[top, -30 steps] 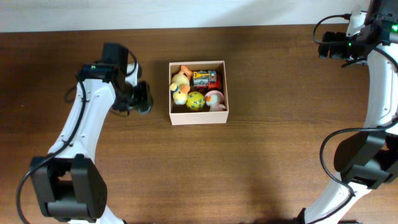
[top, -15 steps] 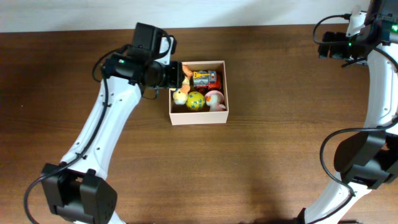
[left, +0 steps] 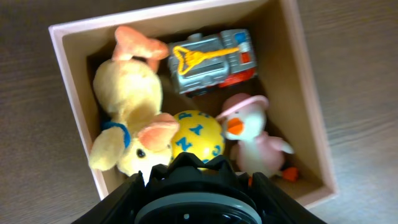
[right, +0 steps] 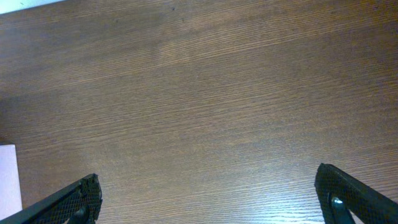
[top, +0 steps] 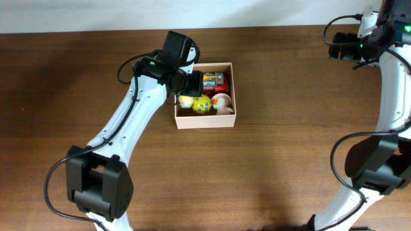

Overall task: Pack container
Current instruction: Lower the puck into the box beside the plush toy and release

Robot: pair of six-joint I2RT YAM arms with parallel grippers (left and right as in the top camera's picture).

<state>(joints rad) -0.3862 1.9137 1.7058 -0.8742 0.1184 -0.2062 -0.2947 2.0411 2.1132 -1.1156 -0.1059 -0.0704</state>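
The container (top: 205, 122) is a shallow pale pink box with a tan inside (left: 308, 112). In it lie a yellow plush (left: 127, 99), a yellow numbered ball (left: 198, 138), a grey and red toy truck (left: 211, 62) and a pink duck (left: 252, 140). My left gripper (top: 190, 82) hovers over the box's back left corner. In the left wrist view its fingers (left: 134, 200) stand on either side of a black round thing with a grey ring (left: 199, 180), which they grip. My right gripper (right: 208, 193) hangs wide open over bare wood at the far right (top: 341, 46).
The table (top: 270, 167) is dark brown wood with a pale wall along its back edge. A white patch (right: 6, 180) shows at the left edge of the right wrist view. The right arm stands along the table's right side.
My left arm has swung from the table left of the box to above its back left corner, carrying the black thing. The right arm has not moved.
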